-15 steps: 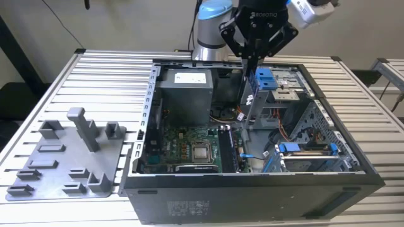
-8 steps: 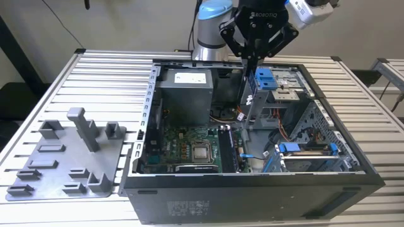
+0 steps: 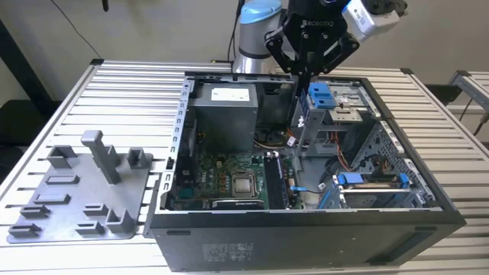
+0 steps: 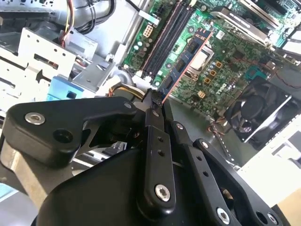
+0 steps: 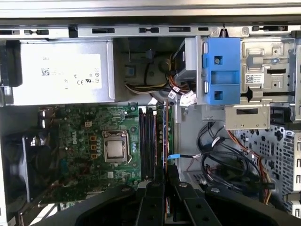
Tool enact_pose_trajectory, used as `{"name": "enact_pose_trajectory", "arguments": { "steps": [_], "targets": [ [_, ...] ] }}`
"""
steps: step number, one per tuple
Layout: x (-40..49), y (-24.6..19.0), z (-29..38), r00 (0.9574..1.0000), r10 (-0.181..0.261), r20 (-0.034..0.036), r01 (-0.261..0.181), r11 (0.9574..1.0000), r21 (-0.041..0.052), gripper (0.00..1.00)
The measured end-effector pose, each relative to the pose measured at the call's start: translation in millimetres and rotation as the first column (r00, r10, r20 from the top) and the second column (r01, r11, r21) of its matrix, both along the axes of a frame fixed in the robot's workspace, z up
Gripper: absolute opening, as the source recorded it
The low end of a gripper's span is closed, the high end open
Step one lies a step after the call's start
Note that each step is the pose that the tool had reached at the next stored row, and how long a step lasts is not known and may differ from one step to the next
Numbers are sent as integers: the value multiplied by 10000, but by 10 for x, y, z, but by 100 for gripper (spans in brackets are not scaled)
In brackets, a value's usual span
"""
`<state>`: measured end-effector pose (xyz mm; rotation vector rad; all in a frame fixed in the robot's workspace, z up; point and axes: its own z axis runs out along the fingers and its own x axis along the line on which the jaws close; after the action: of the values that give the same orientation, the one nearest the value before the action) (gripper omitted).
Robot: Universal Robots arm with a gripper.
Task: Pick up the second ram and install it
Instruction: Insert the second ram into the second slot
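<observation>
Pinching second ram [image 4: 186, 62], fingers [image 4: 153, 98] above slots [image 4: 162, 42].

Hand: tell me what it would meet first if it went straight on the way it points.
The hand is shut on the ram, which leads. Its far end would probably meet the memory slots on the motherboard first; depth is unclear.

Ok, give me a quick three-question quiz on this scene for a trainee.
1. True or false: the gripper is shut on the ram.
2. The tray lies: A) inside the case; B) beside it, on the exterior view's left; C) beside it, on the exterior view's right.
3. What colour is the drive-bay clip?
Key: 1 true; 2 B; 3 blue.
</observation>
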<state>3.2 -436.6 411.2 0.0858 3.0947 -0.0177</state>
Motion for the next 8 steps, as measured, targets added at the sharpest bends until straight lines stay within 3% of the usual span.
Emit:
{"name": "enact_pose_trajectory", "arguments": {
  "steps": [6, 8],
  "targets": [
    [5, 0, -72, 9999, 2, -158, -2, 10000, -1, 14],
    [4, -1, -75, 9999, 0, -170, 0, 10000, -1, 14]
  ]
}}
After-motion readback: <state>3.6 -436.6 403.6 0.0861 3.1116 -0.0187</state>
